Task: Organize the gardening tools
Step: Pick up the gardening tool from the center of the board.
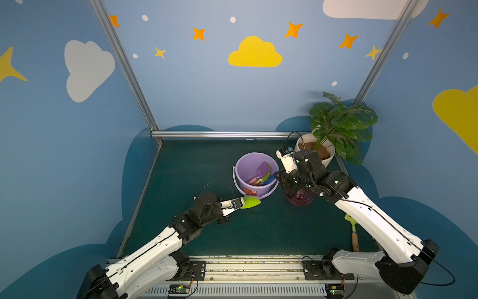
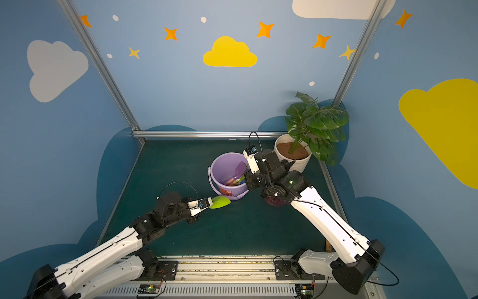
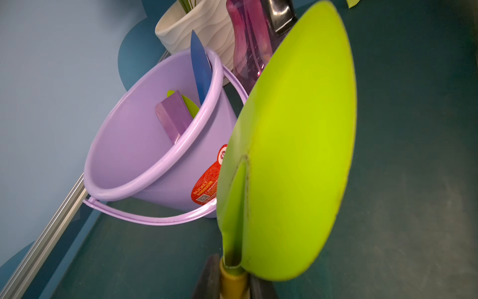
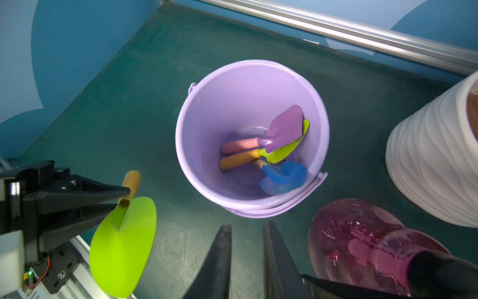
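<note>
Left claw (image 4: 122, 199) clamps smooth, leaf-shaped lime-green trowel (image 3: 297, 155).

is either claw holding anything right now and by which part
The left claw holds a lime-green trowel by its wooden handle, just behind the blade. The right claw holds nothing; its jaws stand slightly apart beside the pink spray bottle.

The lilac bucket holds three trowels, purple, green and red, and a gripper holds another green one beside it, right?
Nearly: the right wrist view shows a blue trowel, not a red one, in the lilac bucket. The rest is right.
</note>
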### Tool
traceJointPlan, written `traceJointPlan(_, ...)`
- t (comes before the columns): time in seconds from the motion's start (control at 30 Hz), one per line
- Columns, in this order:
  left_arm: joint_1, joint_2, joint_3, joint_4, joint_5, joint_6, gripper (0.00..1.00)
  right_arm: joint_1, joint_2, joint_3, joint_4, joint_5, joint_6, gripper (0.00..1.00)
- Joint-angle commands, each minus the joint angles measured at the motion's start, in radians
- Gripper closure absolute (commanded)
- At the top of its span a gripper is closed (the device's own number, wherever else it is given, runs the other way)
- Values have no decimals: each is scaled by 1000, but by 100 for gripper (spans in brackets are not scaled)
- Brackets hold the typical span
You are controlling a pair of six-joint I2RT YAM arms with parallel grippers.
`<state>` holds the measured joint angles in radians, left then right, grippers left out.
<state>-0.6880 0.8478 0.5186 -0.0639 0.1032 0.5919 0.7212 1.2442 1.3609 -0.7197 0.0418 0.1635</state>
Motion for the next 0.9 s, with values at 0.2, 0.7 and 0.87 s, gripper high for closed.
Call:
traceJointPlan(0.2,62,-99,-12,38,295,-155,96,-5,-72,-54,94,-145,-78,74)
traceJointPlan(0.7,207,12,28,223,591,-576,98,-5,-195,-208,281,-234,-150,70)
traceJointPlan(0.87,252,47,6,344,712,-675,98,-5,-196,-226,312,-391,-182,65)
